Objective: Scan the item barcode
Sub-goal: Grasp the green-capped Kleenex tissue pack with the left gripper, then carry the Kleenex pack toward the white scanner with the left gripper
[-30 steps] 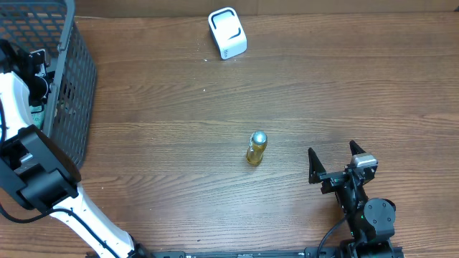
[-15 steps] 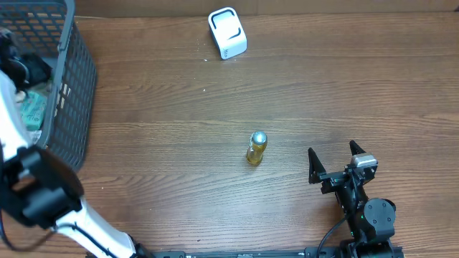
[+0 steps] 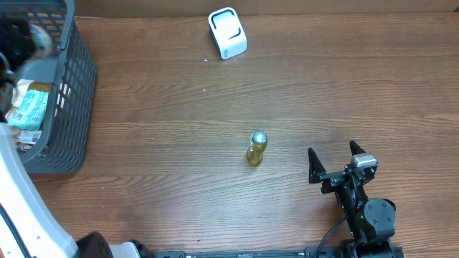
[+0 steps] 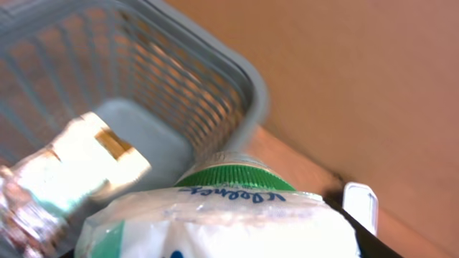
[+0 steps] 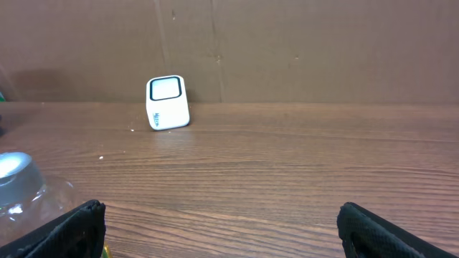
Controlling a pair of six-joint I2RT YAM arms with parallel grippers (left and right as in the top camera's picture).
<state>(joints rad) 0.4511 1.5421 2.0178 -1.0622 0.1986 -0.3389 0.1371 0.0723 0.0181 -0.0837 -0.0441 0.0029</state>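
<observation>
My left gripper [image 3: 20, 34] is a dark blur over the grey mesh basket [image 3: 75, 86] at the far left, shut on the item. In the left wrist view the item is a white plastic pack [image 4: 215, 226] with a green lid and blue writing, filling the bottom of the frame and hiding the jaws. The white barcode scanner [image 3: 227, 32] stands at the back of the table, well to the right of the basket, and also shows as the scanner [image 5: 168, 102]. My right gripper [image 3: 335, 161] rests open near the front right with nothing between its fingers.
A small yellow bottle [image 3: 257, 147] with a silver cap stands mid-table, just left of the right gripper. Inside the basket lie a foil-wrapped pack [image 4: 72, 172] and a green-and-white packet [image 3: 29, 107]. A brown cardboard wall [image 5: 287, 43] backs the table.
The left arm has swung out toward the left edge and its gripper has risen from inside the basket with the pack. The right arm, bottle and scanner have not moved.
</observation>
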